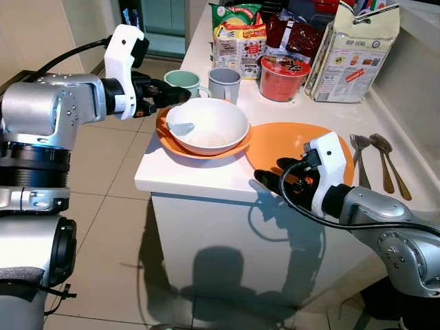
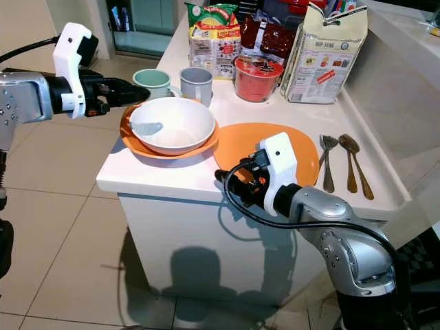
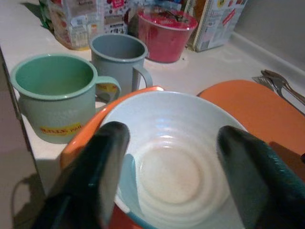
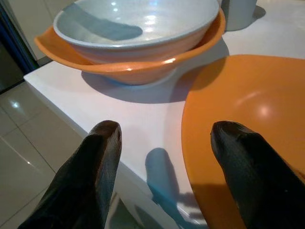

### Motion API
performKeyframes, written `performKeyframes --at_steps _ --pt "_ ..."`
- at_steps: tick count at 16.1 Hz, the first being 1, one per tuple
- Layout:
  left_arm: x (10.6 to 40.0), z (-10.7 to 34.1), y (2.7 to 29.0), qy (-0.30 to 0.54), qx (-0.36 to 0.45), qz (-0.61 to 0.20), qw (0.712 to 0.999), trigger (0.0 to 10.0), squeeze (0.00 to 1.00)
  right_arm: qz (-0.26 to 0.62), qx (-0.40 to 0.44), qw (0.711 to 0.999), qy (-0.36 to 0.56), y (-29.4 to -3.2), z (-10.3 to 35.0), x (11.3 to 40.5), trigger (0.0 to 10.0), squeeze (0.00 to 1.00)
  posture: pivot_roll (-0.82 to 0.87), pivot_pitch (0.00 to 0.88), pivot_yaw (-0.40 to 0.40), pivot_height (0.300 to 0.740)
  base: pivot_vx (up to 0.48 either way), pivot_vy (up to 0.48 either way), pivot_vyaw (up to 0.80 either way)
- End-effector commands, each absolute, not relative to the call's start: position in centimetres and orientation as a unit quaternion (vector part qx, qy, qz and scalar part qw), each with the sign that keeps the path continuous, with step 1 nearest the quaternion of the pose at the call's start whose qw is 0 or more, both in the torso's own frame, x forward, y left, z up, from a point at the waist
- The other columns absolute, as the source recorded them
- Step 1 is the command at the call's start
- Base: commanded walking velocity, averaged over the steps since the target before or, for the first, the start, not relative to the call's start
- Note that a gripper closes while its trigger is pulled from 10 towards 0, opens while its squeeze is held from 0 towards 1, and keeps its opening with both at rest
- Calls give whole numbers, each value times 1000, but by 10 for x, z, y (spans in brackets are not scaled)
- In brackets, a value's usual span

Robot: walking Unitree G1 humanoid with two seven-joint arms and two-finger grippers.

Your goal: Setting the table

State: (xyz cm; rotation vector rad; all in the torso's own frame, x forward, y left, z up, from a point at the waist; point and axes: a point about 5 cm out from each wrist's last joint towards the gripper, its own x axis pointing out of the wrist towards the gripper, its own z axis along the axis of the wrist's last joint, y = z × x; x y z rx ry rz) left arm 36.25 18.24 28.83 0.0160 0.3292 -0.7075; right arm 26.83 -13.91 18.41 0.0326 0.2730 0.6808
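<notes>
**Both jaws spread at the bench edge, bowl and plate ungrasped**

Left eye view: white bench [image 1: 206, 180] with a white bowl [image 1: 207, 126] sitting in an orange dish [image 1: 167, 141] at its near-left corner. Left gripper [image 1: 172, 95] reaches in from the left, fingertips at the bowl's far-left rim, just above it; contact cannot be told. A flat orange plate [image 1: 292, 143] lies just right of the dish, rims close. Right gripper [image 1: 275, 177] sits low at the plate's near edge, fingers pointing left along the bench front. Far side: green mug [image 1: 181, 80] and grey mug [image 1: 224, 84] side by side, a red tub [image 1: 282, 78], snack packets [image 1: 238, 38] and a paper sack [image 1: 354, 51]. A fork [image 1: 360, 158] and two spoons [image 1: 386, 161] lie right of the plate.

Right eye view: same layout. The right gripper's white housing overlaps the plate's near rim; its black fingers hang above the bench top, at the plate's near-left rim.

Left wrist view: jaws released, wide apart. The bowl lies beyond and between the two fingers [image 3: 102, 162], its rim near the tips, nothing clamped. Green mug and grey mug stand past it on one side, the orange plate on the other.

Right wrist view: jaws released, spread wide. One finger [image 4: 248, 167] lies over the plate's rim, the other [image 4: 90, 171] hangs above the bench top beside it. Bare bench top shows in the gap; the bowl in its dish lies further ahead.
</notes>
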Motion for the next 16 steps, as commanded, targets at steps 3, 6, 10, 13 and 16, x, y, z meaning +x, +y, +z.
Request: performKeyframes --at_steps 3,6,10,13,16 --pt "364 290 175 167 12 -360 918 10000 0 333 15 933 133 -140 186 266 10000 0 42 0 -59 740 0 0 0" --pt "367 283 175 184 17 -362 914 10000 0 338 12 930 141 -139 185 265 10000 0 41 0 -62 740 0 0 0" --pt "372 274 173 197 36 -355 913 10000 0 344 9 928 144 -138 185 264 10000 0 39 0 -62 740 0 0 0" --pt "376 263 173 211 50 -351 911 10000 0 345 8 928 145 -138 185 264 10000 0 35 0 -59 740 0 0 0" --pt "380 254 173 216 79 -340 912 10000 0 345 7 927 145 -138 185 264 10000 0 33 0 -58 740 0 0 0"
